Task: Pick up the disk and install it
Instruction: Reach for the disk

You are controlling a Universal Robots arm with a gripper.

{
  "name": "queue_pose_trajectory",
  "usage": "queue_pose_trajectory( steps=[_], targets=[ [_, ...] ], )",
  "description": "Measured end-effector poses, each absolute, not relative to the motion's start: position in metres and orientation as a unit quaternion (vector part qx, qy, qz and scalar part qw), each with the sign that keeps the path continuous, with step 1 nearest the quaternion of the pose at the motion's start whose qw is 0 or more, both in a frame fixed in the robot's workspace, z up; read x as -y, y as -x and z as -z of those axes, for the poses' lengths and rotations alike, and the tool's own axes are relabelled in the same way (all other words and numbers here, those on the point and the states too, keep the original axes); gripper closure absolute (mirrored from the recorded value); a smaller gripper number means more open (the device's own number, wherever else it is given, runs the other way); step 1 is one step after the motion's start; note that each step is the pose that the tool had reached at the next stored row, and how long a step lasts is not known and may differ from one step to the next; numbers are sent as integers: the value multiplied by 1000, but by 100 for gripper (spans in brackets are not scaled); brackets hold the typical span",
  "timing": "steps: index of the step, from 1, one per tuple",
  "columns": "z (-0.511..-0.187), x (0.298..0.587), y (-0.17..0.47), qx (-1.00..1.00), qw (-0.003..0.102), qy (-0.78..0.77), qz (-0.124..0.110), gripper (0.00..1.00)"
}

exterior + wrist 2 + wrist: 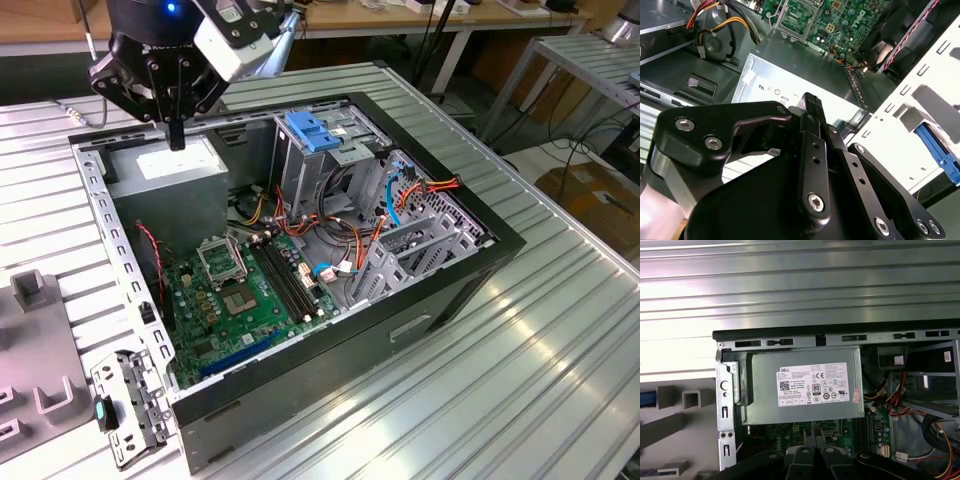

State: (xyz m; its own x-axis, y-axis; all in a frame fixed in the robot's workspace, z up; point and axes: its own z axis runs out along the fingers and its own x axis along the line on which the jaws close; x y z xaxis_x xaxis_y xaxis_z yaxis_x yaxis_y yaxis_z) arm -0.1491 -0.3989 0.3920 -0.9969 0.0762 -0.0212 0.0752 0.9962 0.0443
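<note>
Ribbed metal bench [560, 340], open computer case [445, 300]. My gripper [177, 140] hangs over the power supply [165, 165], fingers closed on nothing. Disk [647, 398] probably that blue edge on the grey holder [670, 422] outside. Stiff, dense, shock-shy; I'd take its long sides.

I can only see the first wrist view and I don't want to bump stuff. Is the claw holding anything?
Observer: No. In the second wrist view the gripper is shut and empty.
Operator: What is it pointing at?
Observer: In the exterior view it hangs tip-down over the top of the grey box.
Operator: What's next to that box?
Observer: A metal cage stands toward the exterior view's right, with a blue plastic piece on top.
</note>
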Motion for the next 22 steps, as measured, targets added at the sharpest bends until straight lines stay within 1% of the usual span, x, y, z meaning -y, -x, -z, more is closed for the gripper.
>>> queue_pose_trajectory(
  steps=[22],
  targets=[
    [-392, 399, 165, -999, 10, -38, -22, 89]
  ],
)
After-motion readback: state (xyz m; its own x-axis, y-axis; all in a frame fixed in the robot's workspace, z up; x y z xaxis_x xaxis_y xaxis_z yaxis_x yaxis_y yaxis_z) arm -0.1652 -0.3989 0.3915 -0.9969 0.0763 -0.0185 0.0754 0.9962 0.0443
